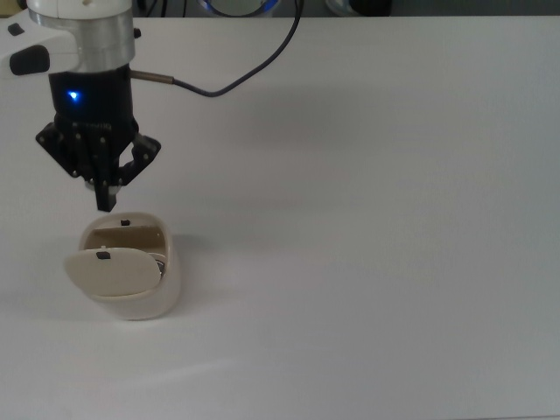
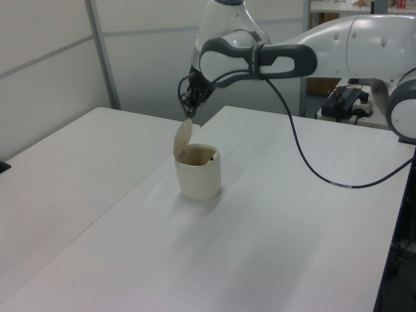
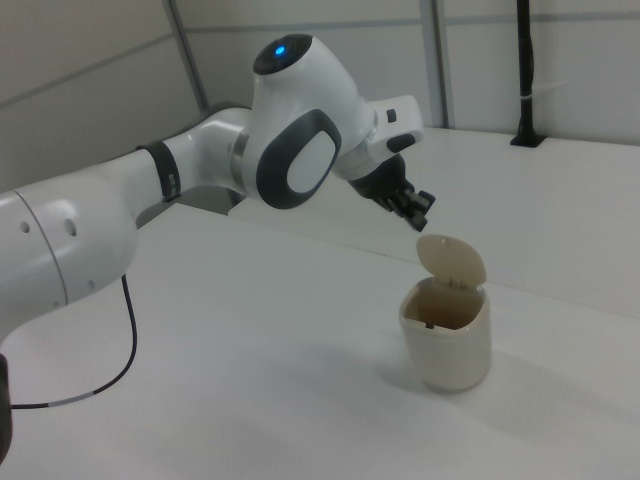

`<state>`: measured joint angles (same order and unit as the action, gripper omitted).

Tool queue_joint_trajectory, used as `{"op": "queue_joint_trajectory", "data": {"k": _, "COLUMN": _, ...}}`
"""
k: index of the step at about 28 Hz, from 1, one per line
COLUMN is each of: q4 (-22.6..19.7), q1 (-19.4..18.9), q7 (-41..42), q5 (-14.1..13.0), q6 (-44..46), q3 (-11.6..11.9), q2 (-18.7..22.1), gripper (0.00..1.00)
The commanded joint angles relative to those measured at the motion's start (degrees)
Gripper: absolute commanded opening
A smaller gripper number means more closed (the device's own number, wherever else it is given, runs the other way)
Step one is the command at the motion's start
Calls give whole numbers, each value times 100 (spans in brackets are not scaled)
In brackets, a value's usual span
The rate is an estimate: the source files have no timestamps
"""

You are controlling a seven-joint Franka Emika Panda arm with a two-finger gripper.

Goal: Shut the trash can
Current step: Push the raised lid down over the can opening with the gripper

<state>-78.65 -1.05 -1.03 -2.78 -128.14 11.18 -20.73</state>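
Raised lid: stands upright, just below the hand.
Trash can: mouth open upward.
Tabletop: bare all round the can.

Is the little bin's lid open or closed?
Open. The trash can has its lid standing up, and its tan inside shows.

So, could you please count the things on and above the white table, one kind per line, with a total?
Small cream-white plastic trash can with its flat hinged lid standing open: 1
White robot arm with a black end effector: 1
Black cable hanging from the arm: 1
Total: 3
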Motion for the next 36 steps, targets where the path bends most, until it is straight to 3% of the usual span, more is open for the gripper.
{"op": "queue_joint_trajectory", "data": {"k": 1, "q4": -27, "q1": -27, "q7": -100, "q5": 278, "q6": -832, "q3": 25, "q2": -299, "gripper": 0}}
{"op": "queue_joint_trajectory", "data": {"k": 12, "q4": -19, "q1": -36, "q7": -117, "q5": 551, "q6": -1415, "q3": 33, "q2": -687, "gripper": 0}}
{"op": "queue_joint_trajectory", "data": {"k": 20, "q4": -45, "q1": -36, "q7": -135, "q5": 656, "q6": -1389, "q3": 25, "q2": -678, "gripper": 0}}
{"op": "queue_joint_trajectory", "data": {"k": 36, "q4": -326, "q1": 34, "q7": 313, "q5": 586, "q6": -529, "q3": 16, "q2": -661, "gripper": 0}}
